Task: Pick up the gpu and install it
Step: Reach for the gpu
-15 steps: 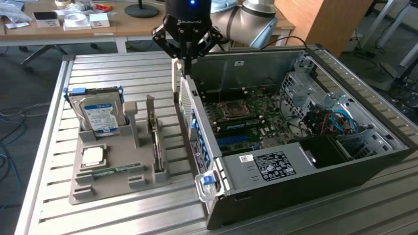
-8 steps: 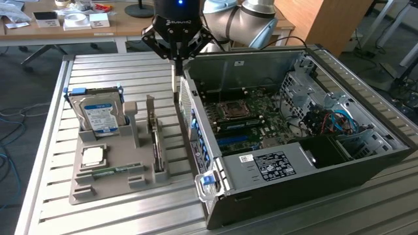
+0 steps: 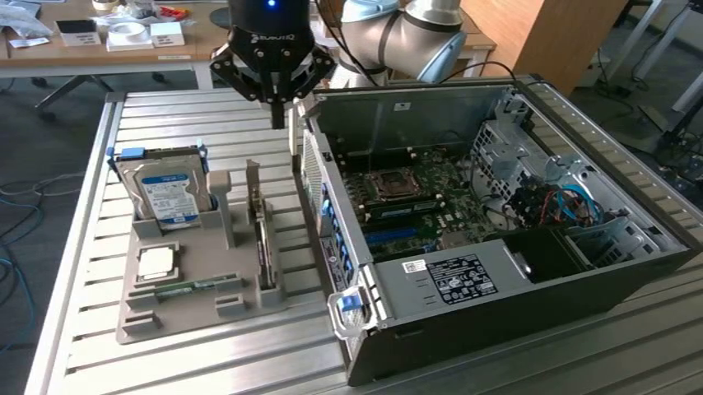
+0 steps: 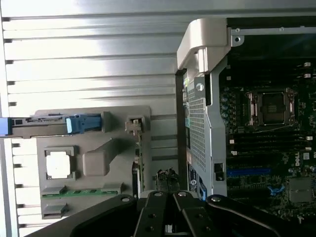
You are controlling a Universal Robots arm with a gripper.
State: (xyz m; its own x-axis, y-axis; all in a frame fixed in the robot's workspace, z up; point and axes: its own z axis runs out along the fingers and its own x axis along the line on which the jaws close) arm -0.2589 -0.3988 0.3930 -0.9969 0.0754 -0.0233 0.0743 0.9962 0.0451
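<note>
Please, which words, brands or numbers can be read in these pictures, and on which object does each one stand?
"ROBOTIQ": on the body of the end effector.
Blue-white label on the hard drive: too small to read.
Black label on the power supply: too small to read.

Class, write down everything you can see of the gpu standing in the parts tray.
The gpu is a thin, flat, dark card with a pale metal bracket at one end. It stands on edge in a slot of the grey tray, between the hard drive and the open computer case. Only the tray touches it; the shut claw hangs above, apart from it.
</note>
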